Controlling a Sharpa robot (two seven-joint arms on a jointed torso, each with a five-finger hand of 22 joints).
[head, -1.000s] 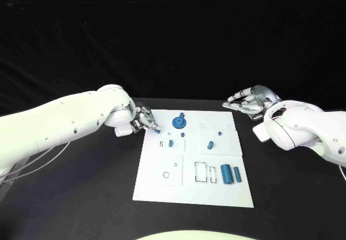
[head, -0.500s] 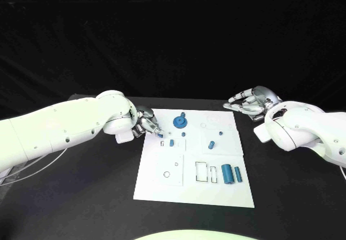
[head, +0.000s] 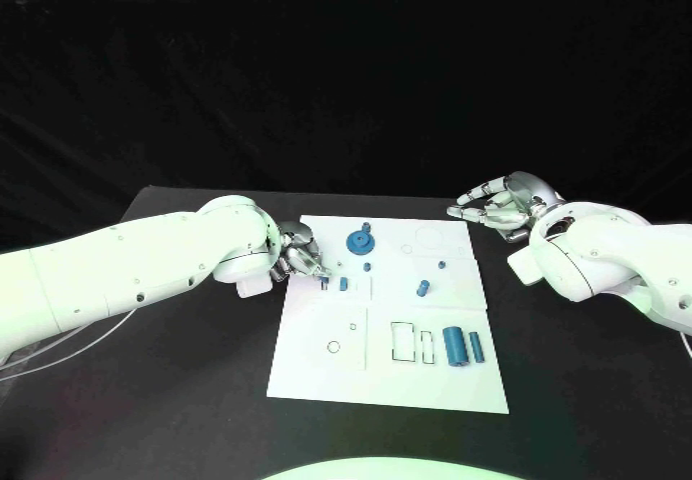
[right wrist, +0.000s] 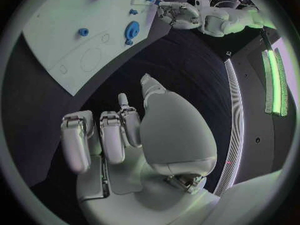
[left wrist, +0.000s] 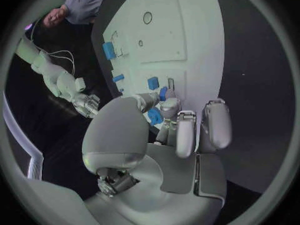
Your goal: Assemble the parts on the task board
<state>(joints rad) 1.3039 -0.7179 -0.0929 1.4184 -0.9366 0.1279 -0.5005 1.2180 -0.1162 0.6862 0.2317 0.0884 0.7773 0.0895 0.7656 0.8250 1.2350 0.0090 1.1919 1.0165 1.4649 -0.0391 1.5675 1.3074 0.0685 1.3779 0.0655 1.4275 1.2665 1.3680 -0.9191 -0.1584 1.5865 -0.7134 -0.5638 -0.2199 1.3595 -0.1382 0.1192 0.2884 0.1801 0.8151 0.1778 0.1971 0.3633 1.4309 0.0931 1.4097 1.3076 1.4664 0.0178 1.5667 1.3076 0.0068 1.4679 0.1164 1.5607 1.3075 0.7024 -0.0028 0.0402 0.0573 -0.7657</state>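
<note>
Left robot hand (head: 300, 256) over task board (head: 332, 375) corner.

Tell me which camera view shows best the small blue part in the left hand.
The left wrist view: the small blue part sits between the left hand's fingertips. In the head view the hand mostly hides it; the right wrist view shows that hand small.

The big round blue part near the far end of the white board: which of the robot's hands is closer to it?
Left. The left hand sits at the board's edge just beside the round blue part; the right hand hovers off the board's far corner, farther away.
</note>
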